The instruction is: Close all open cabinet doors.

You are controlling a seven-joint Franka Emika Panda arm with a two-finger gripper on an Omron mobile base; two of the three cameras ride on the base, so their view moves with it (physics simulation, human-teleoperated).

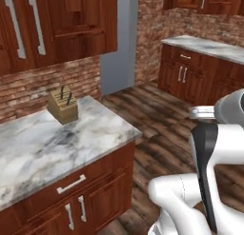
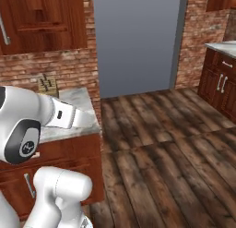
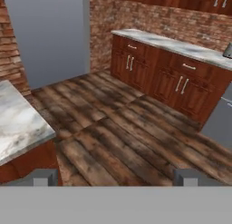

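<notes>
Gripper [image 3: 115,177] is hanging over the wood floor [image 3: 118,128], jaws wide apart, holding nothing. Cabinet doors [image 1: 57,24] are sitting up left above the marble counter [image 1: 43,143]. Probably approaching: best to swing left and push flat near the handle [image 1: 36,24].

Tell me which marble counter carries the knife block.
The near counter at the left, under the wall cabinets; the knife block stands by its brick wall. The far counter carries none.
</notes>
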